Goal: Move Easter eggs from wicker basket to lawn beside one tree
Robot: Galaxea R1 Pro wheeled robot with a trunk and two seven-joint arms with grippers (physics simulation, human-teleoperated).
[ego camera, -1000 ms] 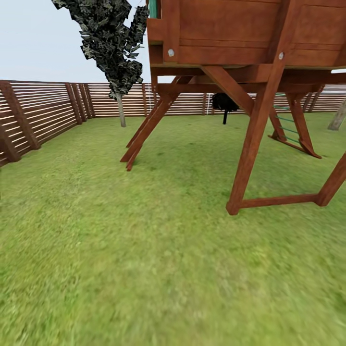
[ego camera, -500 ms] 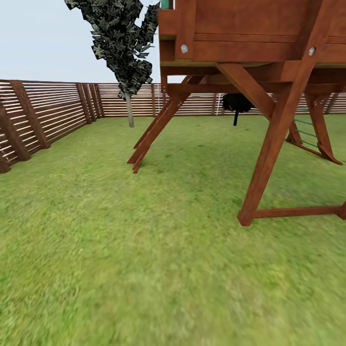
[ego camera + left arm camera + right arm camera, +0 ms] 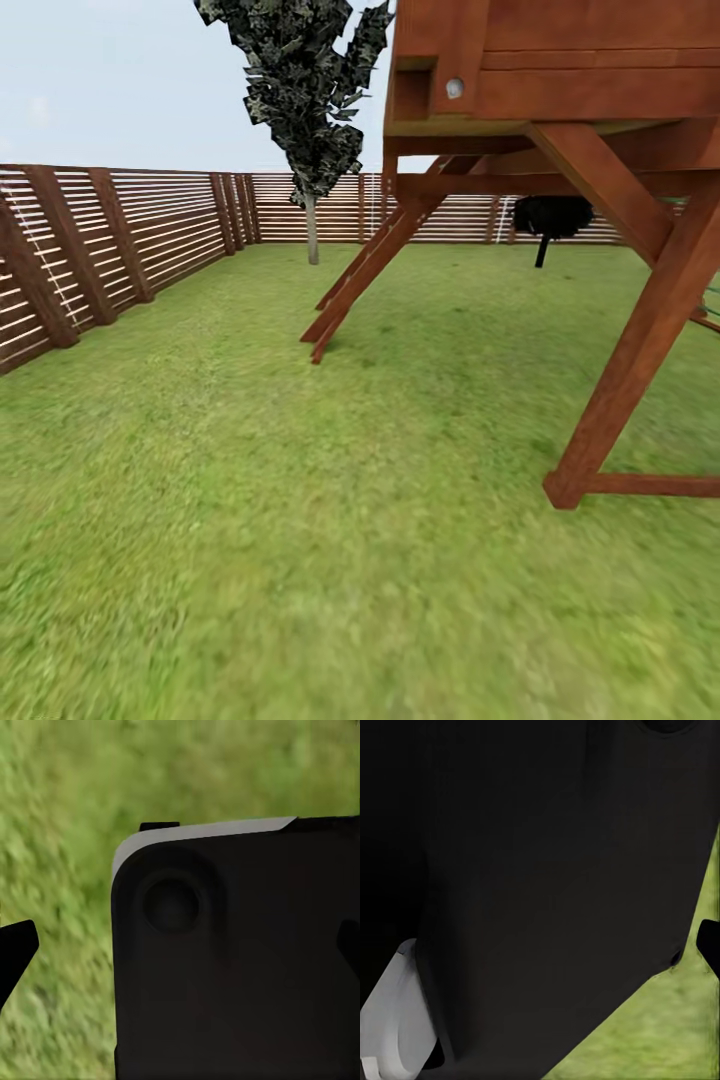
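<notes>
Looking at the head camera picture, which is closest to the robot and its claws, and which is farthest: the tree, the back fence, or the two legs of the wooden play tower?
1. Front leg, on the right, nearest.
2. Slanted leg, in the middle, farther back.
3. Tree, left of middle, near the back.
4. Back fence, just behind the tree, farthest.

Bright even daylight; lawn (image 3: 250, 520) blurred near camera; wrist views smeared.

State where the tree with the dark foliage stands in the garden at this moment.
In the head view, the tree stands far back on the lawn, left of centre, before the rear fence and left of the wooden play structure.
</notes>
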